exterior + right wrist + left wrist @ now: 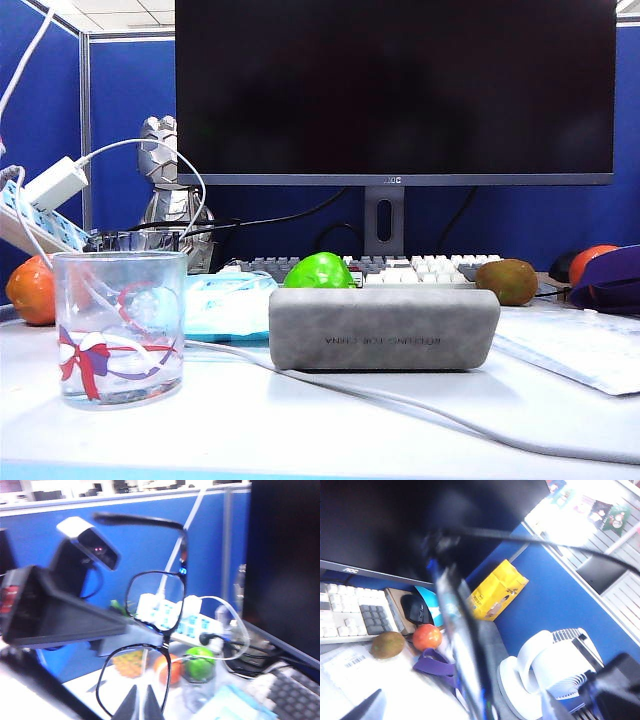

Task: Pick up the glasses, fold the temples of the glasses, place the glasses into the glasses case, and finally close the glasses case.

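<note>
Glasses (150, 650), thin black frame, right end effector (140, 705) clamped

Blue partition walls (130, 100) — bright ceiling light

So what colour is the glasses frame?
Black, clearest in the right wrist view: glasses in the right gripper.

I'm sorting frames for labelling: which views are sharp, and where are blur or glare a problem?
Exterior view: sharp; the glasses case lettering is legible. Left wrist view: motion-smeared foreground, blown-out glare in one corner, left gripper's open fingers blurred at the bottom edge. Right wrist view: soft blur, yet the glasses read clearly above the right gripper with shut fingers.
</note>
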Controlling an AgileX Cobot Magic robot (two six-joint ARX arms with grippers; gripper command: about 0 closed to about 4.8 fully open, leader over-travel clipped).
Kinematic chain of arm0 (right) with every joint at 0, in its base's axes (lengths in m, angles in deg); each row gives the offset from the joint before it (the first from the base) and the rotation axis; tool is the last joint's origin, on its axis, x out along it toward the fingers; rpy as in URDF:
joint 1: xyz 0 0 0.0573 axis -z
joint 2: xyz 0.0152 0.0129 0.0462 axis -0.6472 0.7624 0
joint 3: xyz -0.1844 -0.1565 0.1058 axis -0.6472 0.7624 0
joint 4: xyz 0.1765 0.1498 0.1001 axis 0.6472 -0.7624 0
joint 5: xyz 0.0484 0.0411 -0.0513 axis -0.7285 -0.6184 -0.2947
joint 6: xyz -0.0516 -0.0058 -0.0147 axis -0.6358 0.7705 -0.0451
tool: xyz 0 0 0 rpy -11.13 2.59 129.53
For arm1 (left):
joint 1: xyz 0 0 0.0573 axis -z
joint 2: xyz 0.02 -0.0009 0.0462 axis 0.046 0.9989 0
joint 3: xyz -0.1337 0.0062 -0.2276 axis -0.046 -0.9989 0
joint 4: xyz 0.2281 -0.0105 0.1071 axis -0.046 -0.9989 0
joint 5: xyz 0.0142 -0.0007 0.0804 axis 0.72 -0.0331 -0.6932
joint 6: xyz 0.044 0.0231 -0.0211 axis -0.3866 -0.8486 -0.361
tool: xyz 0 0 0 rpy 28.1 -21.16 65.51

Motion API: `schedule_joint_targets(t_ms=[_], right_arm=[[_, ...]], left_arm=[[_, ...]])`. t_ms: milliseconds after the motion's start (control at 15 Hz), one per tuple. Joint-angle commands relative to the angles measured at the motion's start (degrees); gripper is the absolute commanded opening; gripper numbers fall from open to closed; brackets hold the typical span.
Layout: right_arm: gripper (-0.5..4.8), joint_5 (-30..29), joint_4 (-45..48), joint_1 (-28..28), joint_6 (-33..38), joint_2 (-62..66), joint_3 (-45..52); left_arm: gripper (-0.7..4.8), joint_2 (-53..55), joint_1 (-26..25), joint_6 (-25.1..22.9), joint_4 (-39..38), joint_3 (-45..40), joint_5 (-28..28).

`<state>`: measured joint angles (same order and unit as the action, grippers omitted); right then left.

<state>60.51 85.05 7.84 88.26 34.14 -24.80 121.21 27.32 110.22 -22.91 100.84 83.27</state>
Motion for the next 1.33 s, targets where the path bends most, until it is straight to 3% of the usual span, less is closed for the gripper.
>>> schedule_joint_targets(t_ms=[66, 332, 731, 864, 1063, 1329], right_arm=[[-0.05, 0.44, 1.14, -1.73, -0.15, -0.17, -0.31], [-0.05, 2.12, 1.09, -4.74, -1.16, -0.17, -0.31], [-0.05, 9.31, 0.70, -7.63, -6.54, -0.20, -0.31], [-0.05, 9.31, 0.70, -7.63, -6.82, -0.20, -0.31], [-0.05, 9.29, 0.68, -7.63, -7.34, -0.20, -0.31], [-0.05, 9.25, 0.68, -7.65, -7.34, -0.17, -0.31]], left_arm=[[4.04, 0.09, 0.07, -0.02, 1.09, 0.20, -0.26], [4.03, 0.09, 0.07, -0.02, 1.09, 0.20, -0.90], [3.89, 0.09, 0.07, 0.02, 0.68, 0.20, -2.99], [2.99, 0.09, 0.07, -0.02, 0.09, 0.20, -3.17], [2.08, 0.09, 0.07, -0.04, 0.07, 0.20, -3.21], [2.09, 0.11, 0.07, -0.04, -0.07, 0.20, -4.24]])
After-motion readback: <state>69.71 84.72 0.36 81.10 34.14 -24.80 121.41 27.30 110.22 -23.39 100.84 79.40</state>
